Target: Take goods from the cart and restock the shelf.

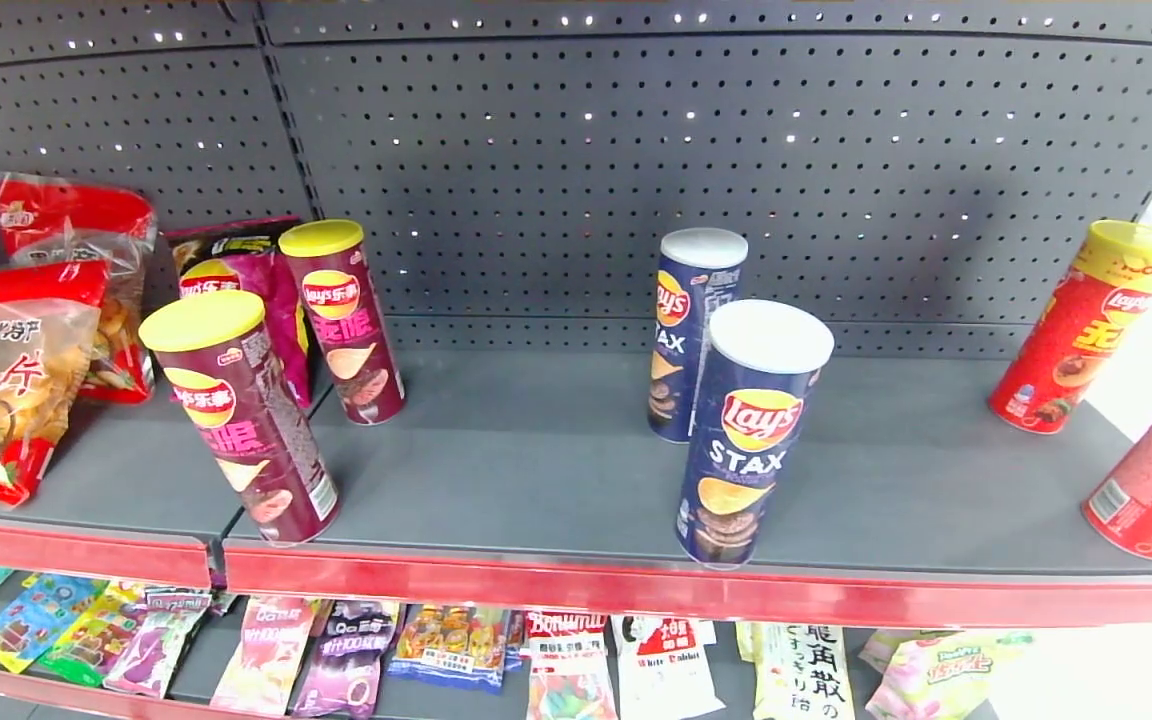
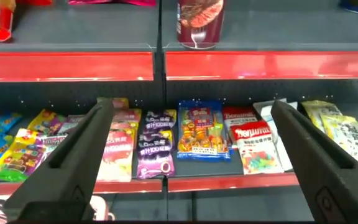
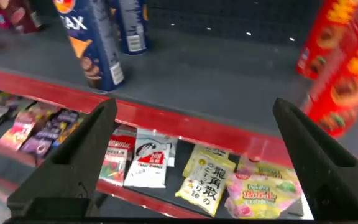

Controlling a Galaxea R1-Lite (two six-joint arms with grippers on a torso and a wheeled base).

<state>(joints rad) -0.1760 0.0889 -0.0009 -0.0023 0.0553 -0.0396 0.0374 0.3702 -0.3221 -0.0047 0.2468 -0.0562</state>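
Head view, upper shelf: the grey shelf (image 1: 536, 470) with its red front edge carries the stock that is already out.
Head view, cans: two purple chip cans (image 1: 236, 420) stand towards the left. Two blue chip cans (image 1: 751, 430) stand in the middle, one behind the other. Two red chip cans (image 1: 1086, 325) stand at the right end. There is bare shelf between the groups.
Head view, bags: crisp bags (image 1: 16, 390) lean at the far left.
Head view, lower shelf: flat candy packets (image 1: 451, 645) lie in a row below.
Left wrist view, gripper: the left gripper (image 2: 191, 165) hangs level with the lower shelf, its jaws spread wide with nothing between them. The candy packets lie beyond it, and the base of a purple can sits on the shelf above.
Right wrist view, gripper: the right gripper (image 3: 194, 158) sits just off the red edge, its jaws likewise parted and empty. The front blue can is to one side and the red cans to the other.
Handling, cans: I judge them light, stiff card tubes with a glossy, rather slippery skin. They are tall enough to topple if nudged.
Handling, grip: I would take a can round the middle of its body with a modest squeeze, well clear of the plastic lid.
Handling, bags: these look soft and crinkly with brittle contents, so a pinch at the sealed top edge looks best.
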